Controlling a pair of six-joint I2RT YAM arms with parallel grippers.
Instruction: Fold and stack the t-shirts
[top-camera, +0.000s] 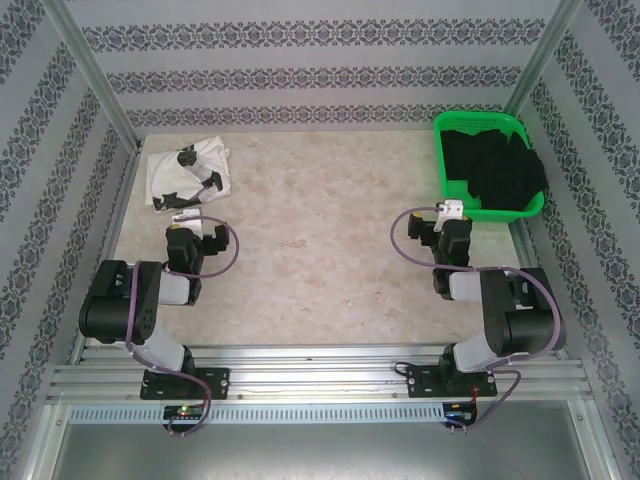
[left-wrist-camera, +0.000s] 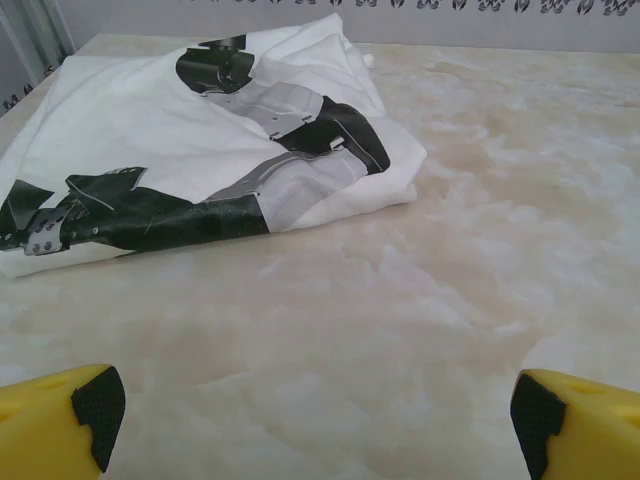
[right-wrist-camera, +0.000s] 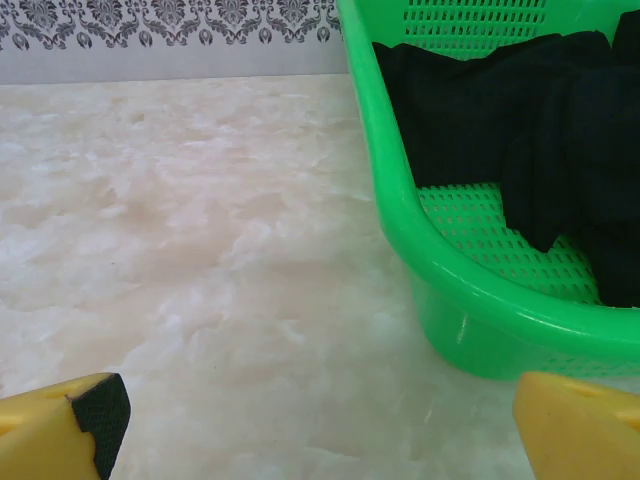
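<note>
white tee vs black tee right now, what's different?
Place: the white t-shirt lies on the bare table, far left; the black t-shirt sits in the green basket, far right.
Look: the white t-shirt carries black printed marks; the black t-shirt is plain.
Pose: the white t-shirt is a flattish bundle; the black t-shirt is a crumpled heap.
Shared: both are soft cloth.

Top camera is looking steeply down from high on the near side, taking in the whole table (top-camera: 320, 270). Left wrist camera is sitting low, facing forward across the table, close to the white tee (left-wrist-camera: 130, 110). Top view is showing that tee far left. Right wrist camera is facing the basket (right-wrist-camera: 460, 335) near wall, close. Top view is showing it far right.
</note>
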